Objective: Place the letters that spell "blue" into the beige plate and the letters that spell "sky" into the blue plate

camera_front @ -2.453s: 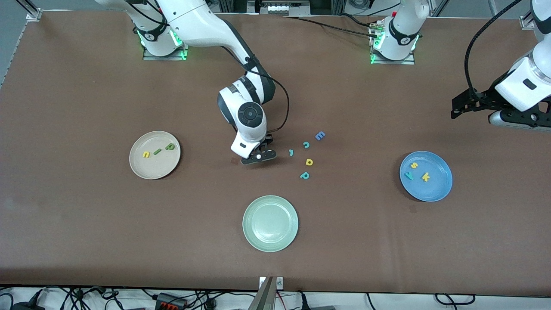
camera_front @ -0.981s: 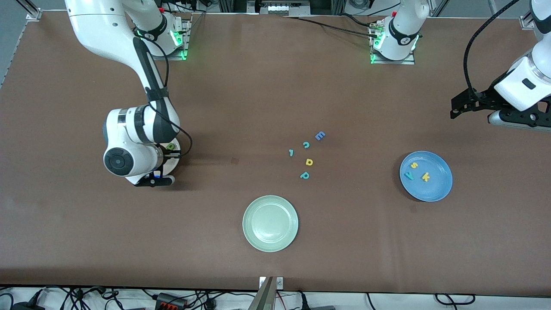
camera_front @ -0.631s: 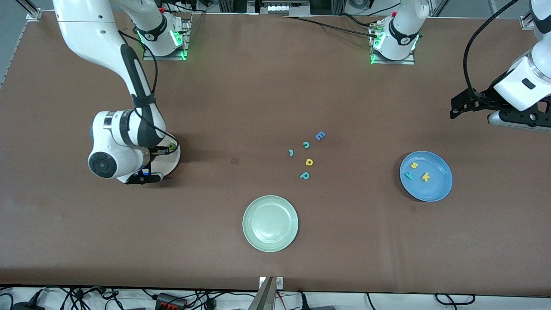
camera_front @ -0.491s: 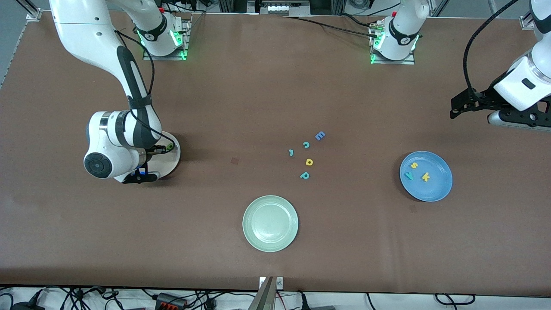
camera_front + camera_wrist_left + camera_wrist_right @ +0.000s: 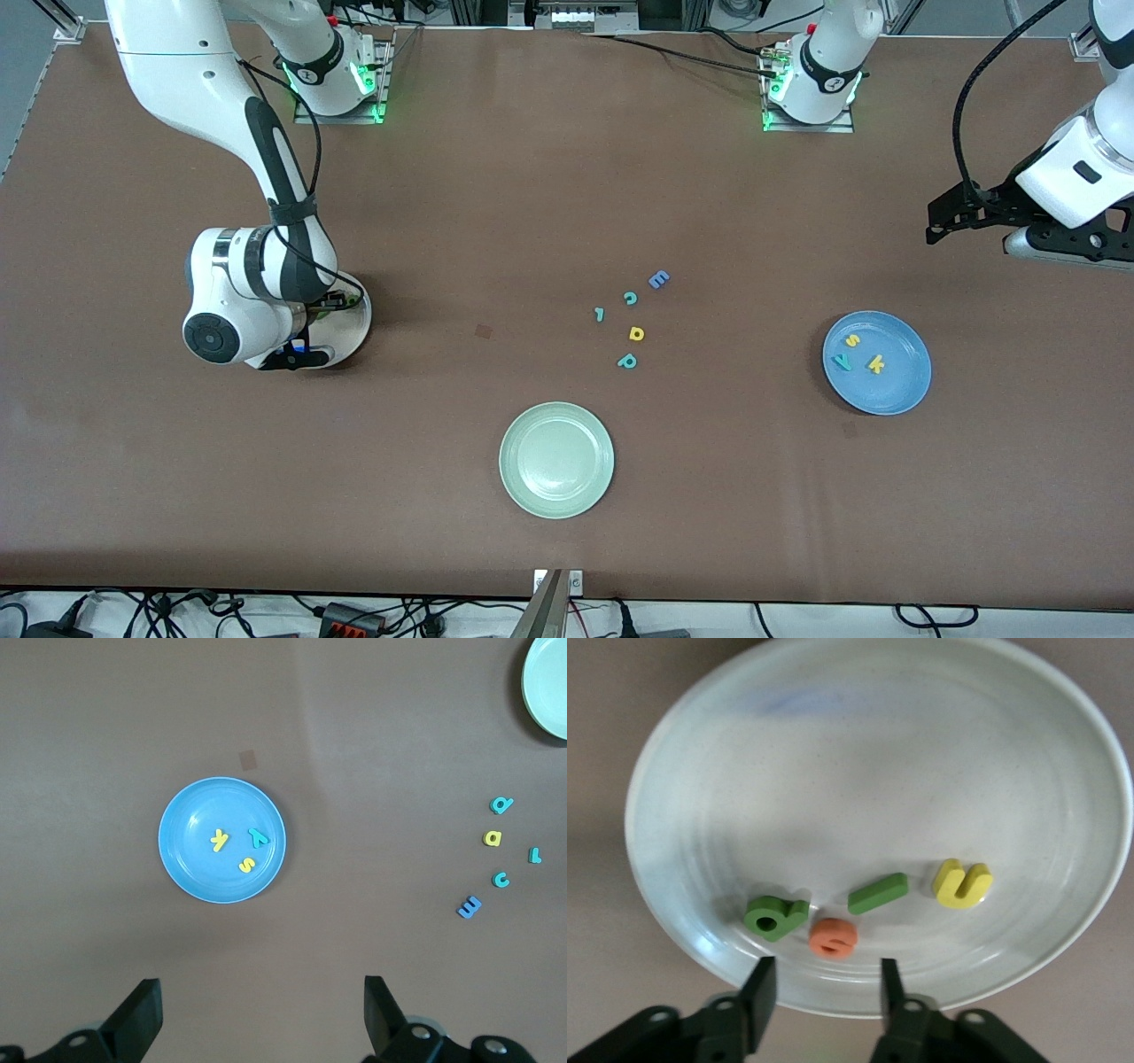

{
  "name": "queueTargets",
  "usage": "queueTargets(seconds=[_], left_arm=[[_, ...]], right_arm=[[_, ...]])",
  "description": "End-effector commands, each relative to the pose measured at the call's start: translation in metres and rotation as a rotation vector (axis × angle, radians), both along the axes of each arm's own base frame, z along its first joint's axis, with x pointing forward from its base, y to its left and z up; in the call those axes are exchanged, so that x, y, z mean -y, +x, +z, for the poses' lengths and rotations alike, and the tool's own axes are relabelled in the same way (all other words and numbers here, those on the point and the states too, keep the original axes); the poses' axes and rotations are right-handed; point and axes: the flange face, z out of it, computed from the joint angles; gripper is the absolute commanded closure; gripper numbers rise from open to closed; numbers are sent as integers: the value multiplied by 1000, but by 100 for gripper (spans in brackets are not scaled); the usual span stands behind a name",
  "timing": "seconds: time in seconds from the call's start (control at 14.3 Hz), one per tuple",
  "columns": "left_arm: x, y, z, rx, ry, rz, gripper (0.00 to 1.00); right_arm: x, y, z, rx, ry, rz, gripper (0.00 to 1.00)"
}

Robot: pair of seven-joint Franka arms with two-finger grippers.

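On the brown table [image 5: 567, 195], the right gripper [image 5: 822, 992] hangs over the beige plate [image 5: 877, 726] with its fingers parted and empty, the orange e [image 5: 833, 937] lying free on the plate beside the olive-green b [image 5: 773, 917], dark green l [image 5: 878, 892] and yellow u [image 5: 962, 883]. The left gripper [image 5: 257, 1014] waits spread wide and empty, high above the blue plate [image 5: 190, 859], which holds the yellow s [image 5: 246, 865], yellow k [image 5: 219, 841] and teal y [image 5: 257, 836]. Judged from this, the last drop is in hand; next the right arm need only lift clear without disturbing the letters.
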Motion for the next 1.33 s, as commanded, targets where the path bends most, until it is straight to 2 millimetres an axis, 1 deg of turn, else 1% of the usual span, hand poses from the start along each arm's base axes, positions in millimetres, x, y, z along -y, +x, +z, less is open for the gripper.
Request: queueTargets(seconds=[0.0,0.14,0.28,0.35,0.42,0.49,0.56,0.77,0.91,1.05,1.12,1.19,1.26], left_arm=[[1,3,6,-5,-11,-19,0],[2,3,6,-5,-13,-20,0],[2,3,6,-5,-13,-18,0],[2,3,6,-5,-13,-18,0],[1,3,6,-5,-13,-18,0],[2,3,6,-5,-13,-20,0],[2,3,6,-5,-13,-18,0],[2,3,6,-5,-13,-18,0],[1,3,6,-5,-13,-17,0],[1,3,6,-5,-13,-17,0],[1,3,6,-5,-13,-17,0],[2,3,6,-4,-13,-18,0],[1,3,6,-5,-13,-17,0]], right_arm=[[-6,13,45,42,29,-5,0],[-1,37,96,104,28,-22,0],[7,64,156,175,29,-24,0],[8,74,183,219,32,-21,0],[13,81,201,255,27,-24,0],[15,84,217,283,24,-25,0],[20,82,237,301,28,-26,0],[40,76,278,358,32,-45,0],[45,75,303,402,35,-52,0],[56,76,315,423,21,-75,0],[56,77,329,452,19,-76,0],[64,73,348,479,24,-87,0],[77,69,358,489,27,-103,0]])
